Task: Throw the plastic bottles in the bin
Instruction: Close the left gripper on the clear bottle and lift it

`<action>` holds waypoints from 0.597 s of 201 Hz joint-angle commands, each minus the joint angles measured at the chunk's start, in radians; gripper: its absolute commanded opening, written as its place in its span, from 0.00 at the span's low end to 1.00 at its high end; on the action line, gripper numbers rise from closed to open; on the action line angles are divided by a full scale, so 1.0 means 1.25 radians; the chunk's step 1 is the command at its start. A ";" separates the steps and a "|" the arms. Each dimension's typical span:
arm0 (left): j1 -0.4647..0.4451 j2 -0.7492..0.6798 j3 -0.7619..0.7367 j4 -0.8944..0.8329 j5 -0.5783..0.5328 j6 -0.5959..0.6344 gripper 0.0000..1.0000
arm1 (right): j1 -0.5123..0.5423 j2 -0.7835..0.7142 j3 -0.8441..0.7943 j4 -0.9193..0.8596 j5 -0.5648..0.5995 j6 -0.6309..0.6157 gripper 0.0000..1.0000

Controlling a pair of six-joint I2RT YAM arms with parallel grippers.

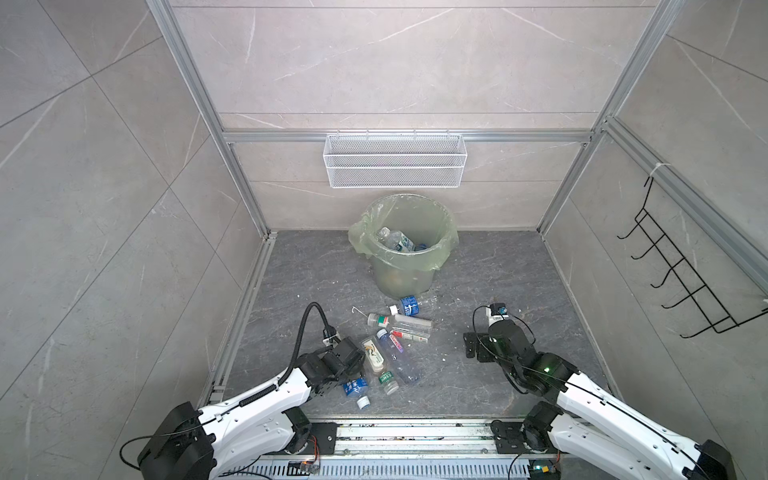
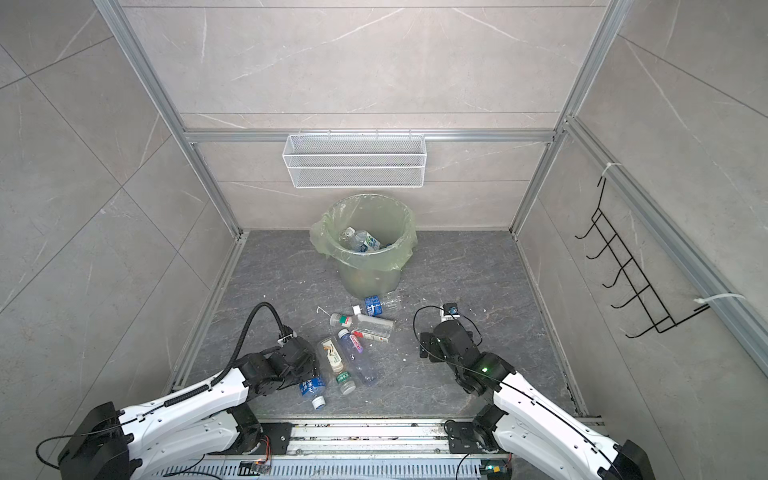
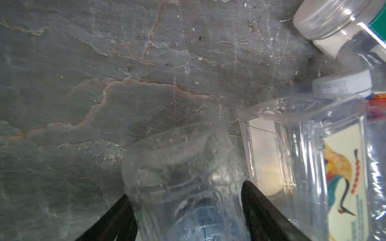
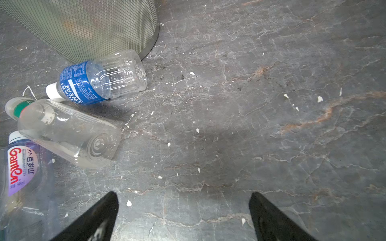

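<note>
Several plastic bottles lie on the dark floor in front of the bin [image 1: 403, 278] [image 2: 370, 278], and more rest inside it [image 1: 395, 241]. My left gripper [image 3: 183, 192] sits low at the near left of the pile. Its fingers press both sides of a clear blue-labelled bottle [image 1: 355, 388] [image 3: 177, 167] that lies on the floor. Beside that bottle is a square bottle with a bird label [image 1: 374, 353] [image 3: 313, 156]. My right gripper [image 4: 183, 194] [image 1: 471, 345] stands open over bare floor, right of the pile. A blue-labelled bottle [image 4: 98, 80] leans against the bin's foot [image 4: 83, 27].
A white wire basket [image 1: 395, 160] hangs on the back wall above the bin. A black hook rack [image 1: 681, 270] is fixed to the right wall. Aluminium frame rails [image 1: 415, 432] edge the floor at the front and sides. White crumbs dot the floor.
</note>
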 commanded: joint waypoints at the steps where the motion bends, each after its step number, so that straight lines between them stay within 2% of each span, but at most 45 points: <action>1: -0.005 0.003 -0.008 0.018 0.010 -0.018 0.73 | 0.004 0.005 -0.001 0.005 -0.003 0.015 1.00; 15: -0.004 0.002 -0.012 0.024 0.011 -0.021 0.71 | 0.004 0.006 -0.001 0.005 -0.002 0.015 1.00; 62: -0.004 -0.030 -0.012 0.027 -0.009 -0.008 0.54 | 0.004 0.010 0.001 0.005 -0.002 0.015 1.00; 120: -0.003 -0.044 0.057 0.002 -0.063 0.099 0.51 | 0.004 0.012 0.003 0.001 0.004 0.017 0.99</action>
